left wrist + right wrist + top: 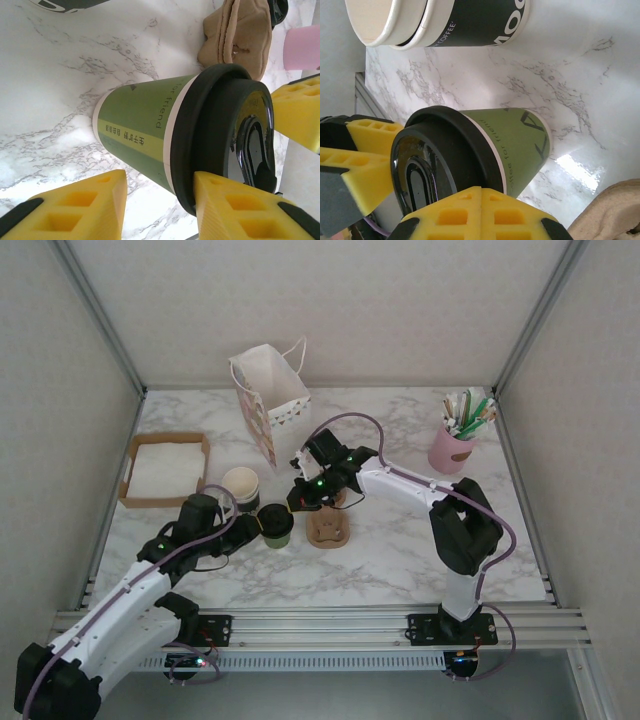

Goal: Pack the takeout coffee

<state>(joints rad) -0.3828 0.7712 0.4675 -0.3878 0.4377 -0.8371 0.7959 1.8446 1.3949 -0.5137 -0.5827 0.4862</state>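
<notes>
1. While both arms reached toward the middle of the marble table, the coffee stood upright on it with its black lid on.
2. The coffee sat between the stack of lidless cups, to its left and a little behind, and the brown carrier, just beside it on the right.
3. The left gripper was at the coffee's left side, at lid height and close to the cup.
4. From the left wrist, that gripper's yellow fingers stood apart. One was clear of the green cup wall and the other was against the lid's rim. They clamped nothing.
5. The right gripper was at the coffee's right rear, near the top of the cup.
6. From the right wrist, its two yellow fingers were pressed together with nothing between them. Their tips were at the edge of the lid.
7. A paper bag stood at the back of the table.
8. A cardboard tray holding something white lay at the left.
9. A pink pot of sticks stood at the far right, well apart from the coffee.
</notes>
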